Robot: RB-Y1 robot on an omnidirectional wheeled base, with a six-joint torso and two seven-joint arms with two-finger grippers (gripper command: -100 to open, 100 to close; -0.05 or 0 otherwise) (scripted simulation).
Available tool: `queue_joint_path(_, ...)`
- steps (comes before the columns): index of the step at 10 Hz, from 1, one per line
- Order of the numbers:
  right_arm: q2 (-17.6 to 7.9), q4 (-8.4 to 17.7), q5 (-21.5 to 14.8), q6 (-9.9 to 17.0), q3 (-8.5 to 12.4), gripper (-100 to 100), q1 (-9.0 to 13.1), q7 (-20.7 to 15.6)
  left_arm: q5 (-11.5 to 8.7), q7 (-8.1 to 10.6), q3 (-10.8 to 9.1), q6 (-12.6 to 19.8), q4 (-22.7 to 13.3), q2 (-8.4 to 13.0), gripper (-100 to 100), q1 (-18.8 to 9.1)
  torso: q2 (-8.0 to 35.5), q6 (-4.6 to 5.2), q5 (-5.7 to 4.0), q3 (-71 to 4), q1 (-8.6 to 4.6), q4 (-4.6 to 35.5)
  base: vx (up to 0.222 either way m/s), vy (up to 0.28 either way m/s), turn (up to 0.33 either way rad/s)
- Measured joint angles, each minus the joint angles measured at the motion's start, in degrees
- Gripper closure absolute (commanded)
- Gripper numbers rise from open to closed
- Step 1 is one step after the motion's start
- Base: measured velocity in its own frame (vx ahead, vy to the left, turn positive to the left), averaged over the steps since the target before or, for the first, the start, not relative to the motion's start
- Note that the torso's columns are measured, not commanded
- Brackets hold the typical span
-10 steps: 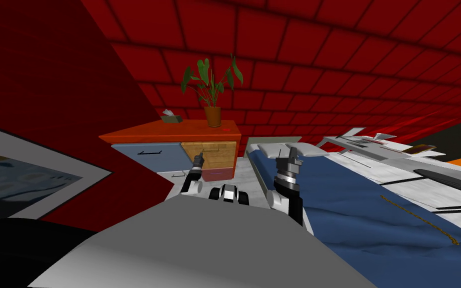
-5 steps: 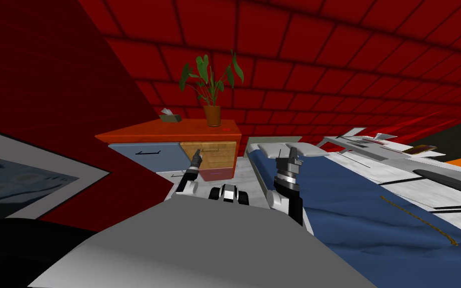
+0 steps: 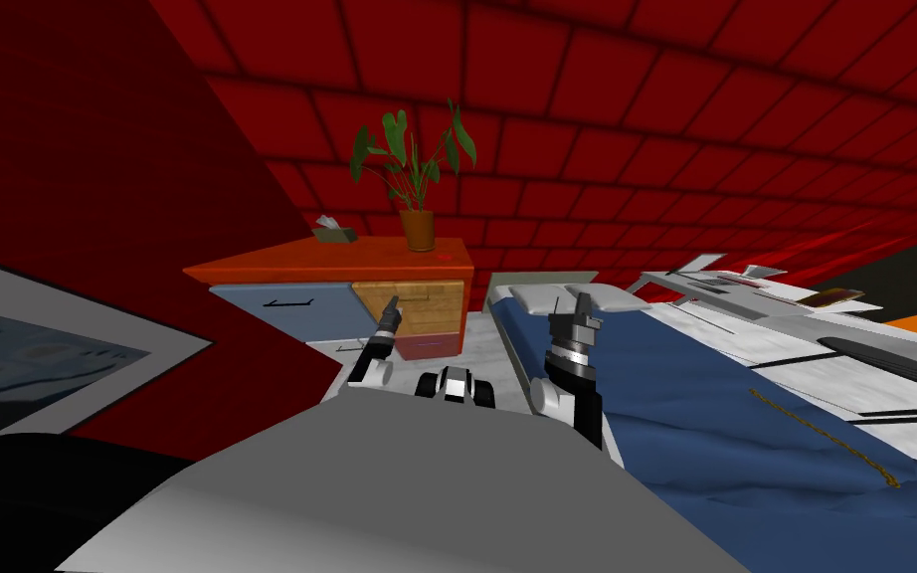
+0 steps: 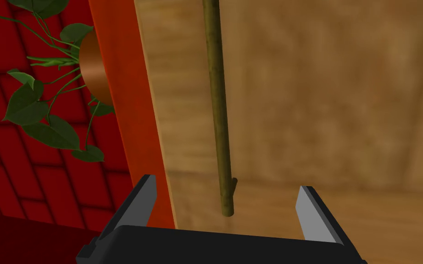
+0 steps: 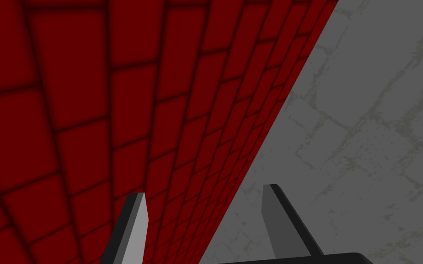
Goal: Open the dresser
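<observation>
Looking from the left, you have the dresser (image 3: pixel 277 271) standing against the far brick wall (image 3: pixel 645 119), tucked between the dark red side wall and the bed. Its orange top carries a tissue box (image 3: pixel 333 234) towards the left and a potted plant (image 3: pixel 417 189) towards the right. Under the top, the left front (image 3: pixel 282 308) is blue-grey with a dark handle. The right front (image 3: pixel 432 303) is wooden with a thin olive handle (image 4: pixel 217 105), and a dark red drawer (image 3: pixel 432 345) sits below it.

Your left arm (image 3: pixel 379 348) reaches forward to the wooden front. The left jaws are released: the two fingers (image 4: pixel 147 199) stand apart, with the end of the olive handle between them and clear of both.

Further right, your right arm (image 3: pixel 571 343) is raised near the left edge of the bed. The right jaws are released too, their fingers (image 5: pixel 137 224) spread with nothing between them.

The bed (image 3: pixel 725 428) has a blue cover and pillows (image 3: pixel 566 295) at its far end. A white table (image 3: pixel 745 288) at the far right carries flat items you cannot make out.
</observation>
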State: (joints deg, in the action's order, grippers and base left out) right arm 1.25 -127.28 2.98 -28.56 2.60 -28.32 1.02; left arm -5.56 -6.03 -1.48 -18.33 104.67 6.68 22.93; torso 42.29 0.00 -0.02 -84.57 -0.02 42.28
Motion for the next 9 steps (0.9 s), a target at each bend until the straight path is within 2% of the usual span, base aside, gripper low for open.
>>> queue_joint_path(2,0.0,0.0,0.0,0.0,0.0,0,0.0,0.0,0.0,-0.06,0.03,0.2,0.6,-2.6,-100,0.1,0.0,-0.01,0.09,0.0,0.28,0.0,-0.007,0.001,-0.001)
queue_joint_path(6,0.0,0.0,0.0,0.0,0.0,0,0.0,0.0,-0.1,-0.03,-0.01,0.2,1.0,-8.6,-100,0.2,0.0,0.0,0.0,0.0,-0.03,0.0,-0.001,0.002,0.0)
queue_joint_path(9,0.0,0.0,0.0,0.0,0.0,0,0.0,0.0,-0.2,-0.16,-0.08,1.5,2.7,-8.8,-100,0.7,-0.2,-0.01,0.04,-0.1,0.09,-0.1,0.071,0.019,-0.013)
